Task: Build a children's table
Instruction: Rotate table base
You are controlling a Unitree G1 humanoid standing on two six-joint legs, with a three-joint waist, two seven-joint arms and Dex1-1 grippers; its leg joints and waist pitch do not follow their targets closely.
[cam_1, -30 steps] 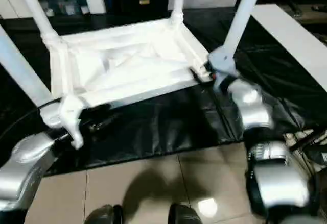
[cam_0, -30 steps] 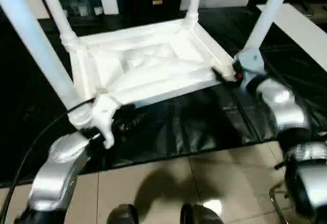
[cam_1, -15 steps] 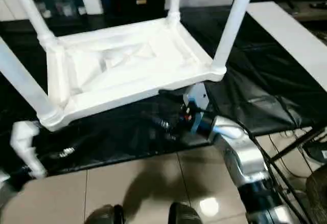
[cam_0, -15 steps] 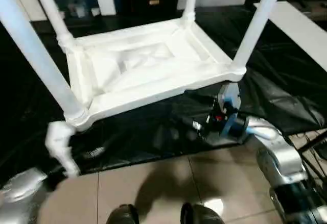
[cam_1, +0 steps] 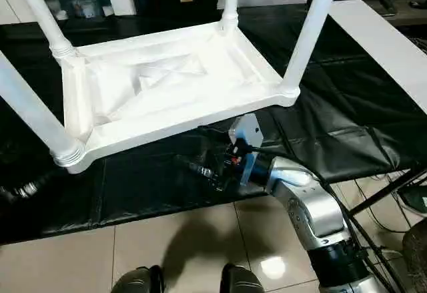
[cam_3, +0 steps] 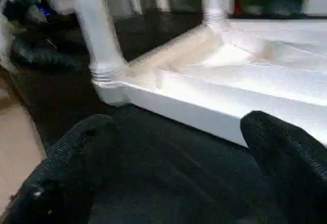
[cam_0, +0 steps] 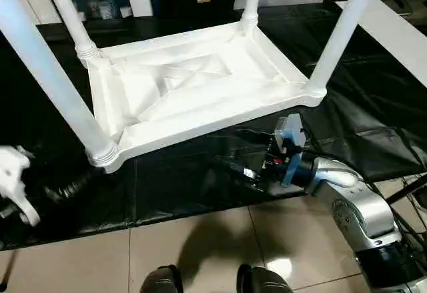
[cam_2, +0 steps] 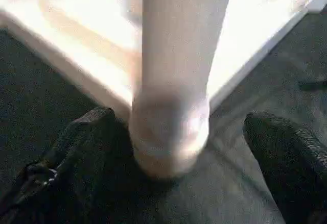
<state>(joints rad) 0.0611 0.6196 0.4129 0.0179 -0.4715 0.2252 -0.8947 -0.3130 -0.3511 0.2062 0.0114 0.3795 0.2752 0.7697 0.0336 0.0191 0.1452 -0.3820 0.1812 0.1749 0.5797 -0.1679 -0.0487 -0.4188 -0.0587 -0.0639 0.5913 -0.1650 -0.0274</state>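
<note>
Both grippers have let go of the table's near corners and drawn back toward the bench edge. From the head, the table [cam_0: 193,86] lies upside down on the black bench [cam_0: 373,126], four legs up; the right gripper [cam_1: 210,169] hangs low before its near side, jaws wide. From the left wrist, the left gripper [cam_2: 179,183] stands wide, empty, a leg [cam_2: 179,55] between its fingers. From the right wrist, wide-apart fingers [cam_3: 76,157] face the table's rim.

Workshop: sheet-covered workbench [cam_0: 200,179] on tiled floor [cam_0: 200,246].
</note>
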